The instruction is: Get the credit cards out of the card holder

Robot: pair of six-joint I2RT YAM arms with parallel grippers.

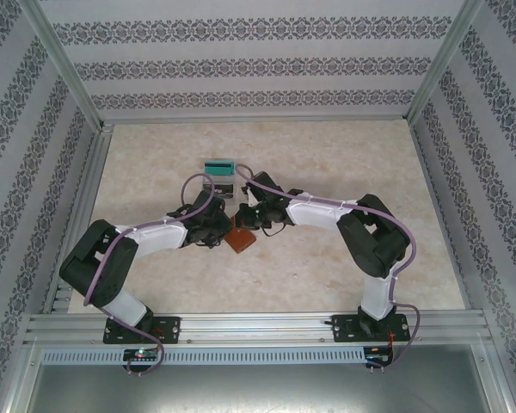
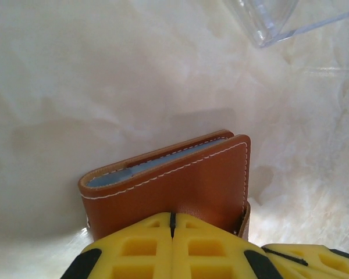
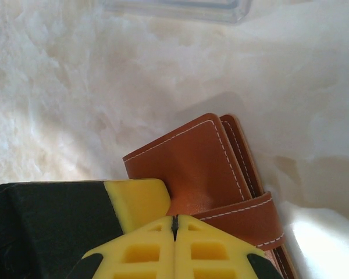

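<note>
card holder (image 2: pixel 180 180) centre-frame | judged light, supple, slick leather | both jaws shut, nothing gripped | stitched edge to be pinched

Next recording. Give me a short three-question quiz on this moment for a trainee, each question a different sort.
1. True or false: the card holder is folded shut.
2. The left pincer and right pincer are: A wide open, B shut, C each holding a card.
3. What stands on the table beyond the card holder, away from the arm bases?
Key: 1 true; 2 B; 3 the clear box with a teal card.
</note>
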